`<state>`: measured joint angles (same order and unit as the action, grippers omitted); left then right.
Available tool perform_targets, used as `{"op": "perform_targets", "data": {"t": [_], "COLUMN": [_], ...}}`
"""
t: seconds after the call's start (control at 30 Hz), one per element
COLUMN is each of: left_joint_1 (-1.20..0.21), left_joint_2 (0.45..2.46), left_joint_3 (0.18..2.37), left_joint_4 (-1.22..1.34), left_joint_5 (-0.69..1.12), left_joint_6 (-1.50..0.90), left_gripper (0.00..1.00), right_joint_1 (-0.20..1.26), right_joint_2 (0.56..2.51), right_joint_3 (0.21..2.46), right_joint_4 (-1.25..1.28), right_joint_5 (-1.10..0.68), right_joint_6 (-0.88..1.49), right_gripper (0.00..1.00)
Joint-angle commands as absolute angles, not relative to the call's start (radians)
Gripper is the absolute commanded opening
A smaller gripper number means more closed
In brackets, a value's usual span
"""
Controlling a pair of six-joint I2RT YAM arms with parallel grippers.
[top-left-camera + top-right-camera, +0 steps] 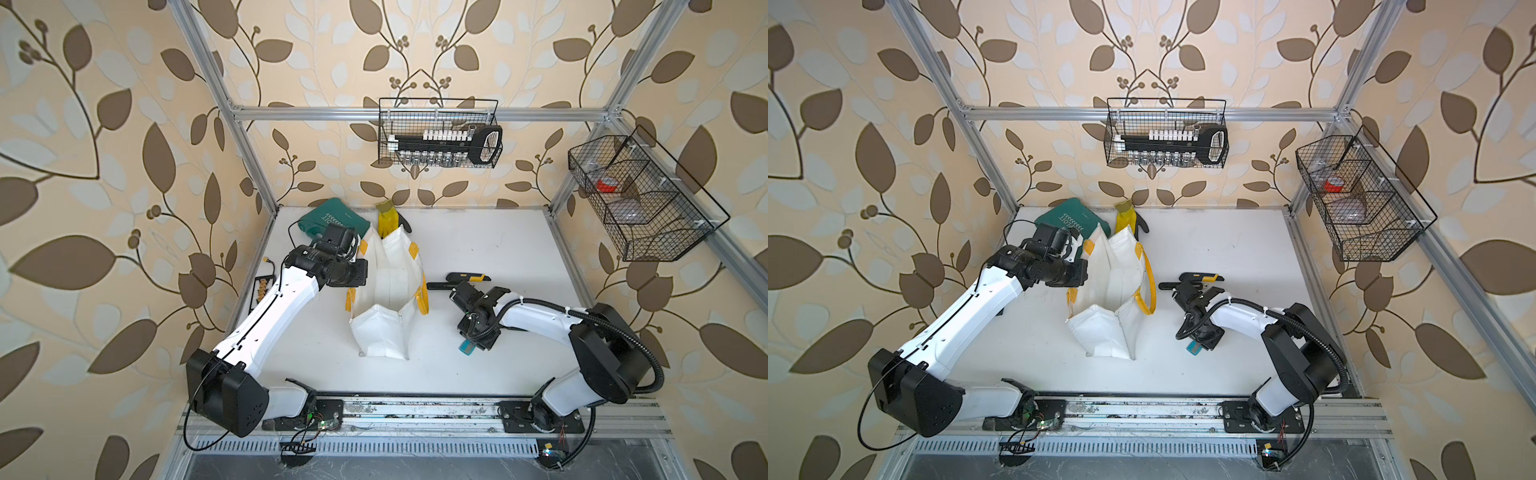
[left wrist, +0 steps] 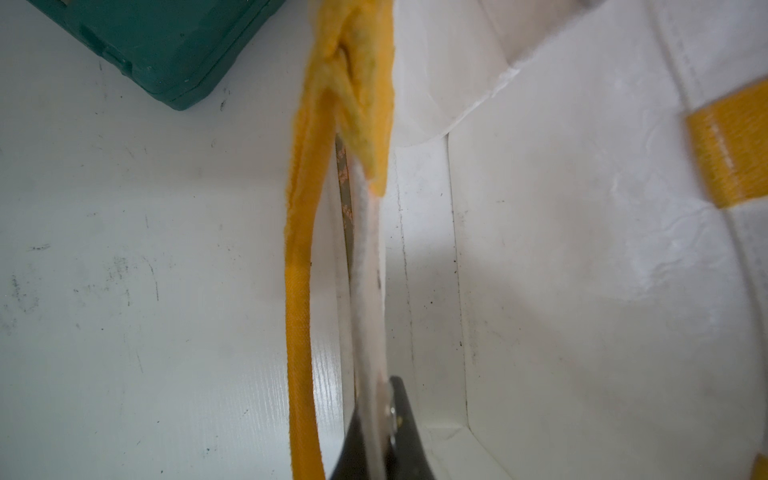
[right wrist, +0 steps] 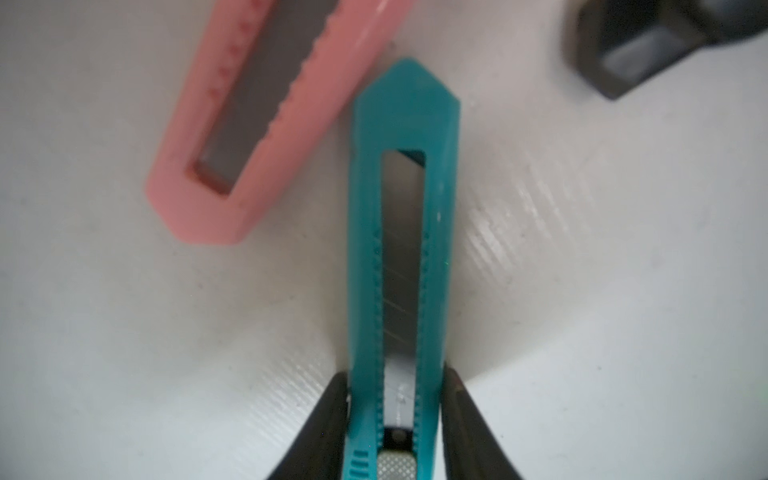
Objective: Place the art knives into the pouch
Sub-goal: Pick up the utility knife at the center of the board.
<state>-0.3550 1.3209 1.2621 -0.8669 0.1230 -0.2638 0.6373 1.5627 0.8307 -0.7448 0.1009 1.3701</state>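
The pouch point(image 1: 386, 299), a white tote with yellow handles point(image 1: 423, 299), stands open at mid-table in both top views point(image 1: 1113, 291). My left gripper point(image 1: 356, 246) is at its far left rim. In the left wrist view the jaws point(image 2: 372, 415) are shut on the white rim point(image 2: 365, 266), beside a yellow handle point(image 2: 301, 291). Right of the pouch, my right gripper point(image 1: 473, 341) is low over the table. It is closing on the teal art knife point(image 3: 401, 249), fingers point(image 3: 328, 424) on both sides. The knife's teal end shows in the top views point(image 1: 1192, 347).
A pink knife point(image 3: 266, 124) lies just beside the teal one. A black-and-yellow utility knife point(image 1: 467, 277) lies behind my right arm. A green tool case point(image 1: 332, 220) and a yellow glove point(image 1: 386, 220) sit behind the pouch. Wire baskets point(image 1: 440, 133) point(image 1: 640, 199) hang on the walls.
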Motion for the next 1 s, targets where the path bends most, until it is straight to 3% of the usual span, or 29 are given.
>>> {"op": "perform_targets", "data": {"t": [0.0,0.1,0.53,0.73,0.97], "left_joint_1": [-0.365,-0.365,-0.365,-0.365,-0.365], "left_joint_2": [1.289,1.287,1.29,1.296,1.294], "left_joint_3": [1.257,1.258,1.256,1.259,1.254], "left_joint_4": [-0.854,-0.854,-0.855,-0.846,-0.844], "left_joint_5": [0.126,0.126,0.129,0.145,0.147], "left_joint_6": [-0.251,-0.253,-0.251,-0.253,-0.253], "left_gripper": [0.0,0.0,0.0,0.0,0.0], "right_joint_1": [0.655,0.668,0.741,0.761,0.83], "right_joint_2": [1.599,1.594,1.432,1.382,1.476], "right_joint_3": [0.81,0.822,1.024,1.259,1.609], "right_joint_4": [-0.667,-0.683,-0.947,-0.991,-1.056], "right_joint_5": [0.071,0.09,0.325,0.344,0.364], "right_joint_6": [1.373,1.356,1.201,1.019,0.875], "right_gripper": [0.18,0.14,0.14,0.12,0.12]}}
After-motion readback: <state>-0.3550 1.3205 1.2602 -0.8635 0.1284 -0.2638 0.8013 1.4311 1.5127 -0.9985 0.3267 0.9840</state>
